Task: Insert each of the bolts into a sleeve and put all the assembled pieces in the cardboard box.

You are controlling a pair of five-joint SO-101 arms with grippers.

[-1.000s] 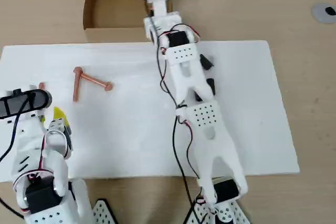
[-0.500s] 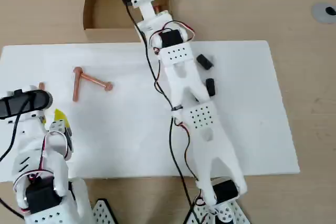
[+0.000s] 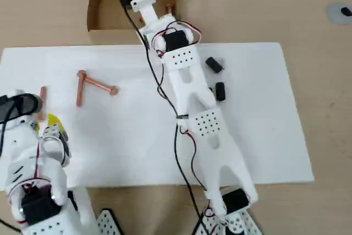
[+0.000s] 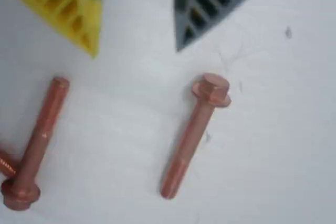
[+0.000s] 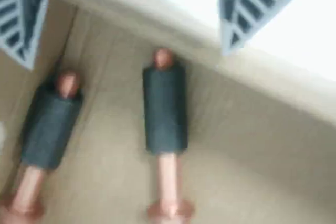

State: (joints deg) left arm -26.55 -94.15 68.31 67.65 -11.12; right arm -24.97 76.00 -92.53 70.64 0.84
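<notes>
Right gripper (image 5: 128, 51): jaws spread wide and holding nothing, hanging over the open brown cardboard box (image 3: 94, 9). Two assembled pieces lie on the box floor directly beneath it. One copper bolt in a black cylindrical sleeve (image 5: 164, 108) sits just below the gap of the jaws. A second copper bolt in a like sleeve (image 5: 50, 127) lies under the one finger, near the first and roughly parallel to it. The empty spread suggests a delivery made here, with the pieces lying flat where they would settle once let go. Left gripper (image 4: 136, 48): yellow and grey fingers parted, pinching nothing, low over the white sheet (image 3: 264, 136) on the wooden tabletop (image 3: 319, 81). A loose copper flanged bolt (image 4: 194, 135) lies just ahead of the open jaws, head toward the grey finger and untouched, probably the next pick. Another loose copper bolt (image 4: 39, 142) lies off to the yellow finger's side, head away from the gripper, and the tip of a third crosses near that head. Two bare black sleeves (image 3: 213, 65) (image 3: 220, 91) lie well behind the right gripper, beside its arm, within its reach for mating. By this count, two pieces are boxed and further bolts remain unsleeved.
</notes>
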